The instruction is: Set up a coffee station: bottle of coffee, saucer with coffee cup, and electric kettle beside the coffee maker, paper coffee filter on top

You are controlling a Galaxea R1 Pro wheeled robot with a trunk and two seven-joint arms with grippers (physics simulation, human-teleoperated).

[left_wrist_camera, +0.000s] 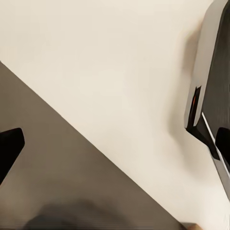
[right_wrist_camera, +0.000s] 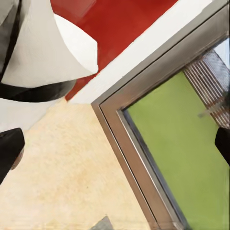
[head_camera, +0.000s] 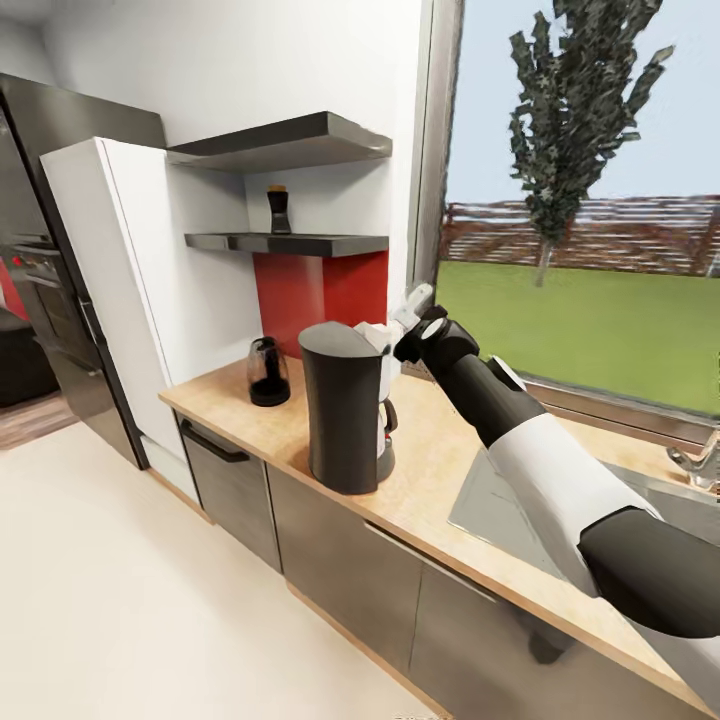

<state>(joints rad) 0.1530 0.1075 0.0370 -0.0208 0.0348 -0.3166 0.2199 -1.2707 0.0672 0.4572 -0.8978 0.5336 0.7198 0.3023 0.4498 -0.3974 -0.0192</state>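
Standing on the countertop (head_camera: 440, 470), the electric kettle (head_camera: 268, 372) sits left of the coffee maker (head_camera: 345, 405), the bottle of coffee (head_camera: 278, 210) on the kitchen shelf (head_camera: 290, 243) above; the right gripper (head_camera: 412, 310), spread wide, hovers beside the maker's top, where white paper shows.

A: What hides behind the tall dark grey matte coffee maker (head_camera: 343, 405)?

B: Most of its glass carafe, and the white right gripper (head_camera: 400, 325) just past its top; the fingers are wide apart.

A: The small dark jar with the orange cap (head_camera: 278, 209) on the thin dark grey shelf (head_camera: 290, 243)?

B: Too small to read any label.

A: And the edges?

B: The light tan wood-look countertop (head_camera: 440, 460) and the steel sink (head_camera: 500, 510) run off the right side, and the metal tap (head_camera: 700, 462) is clipped there too.
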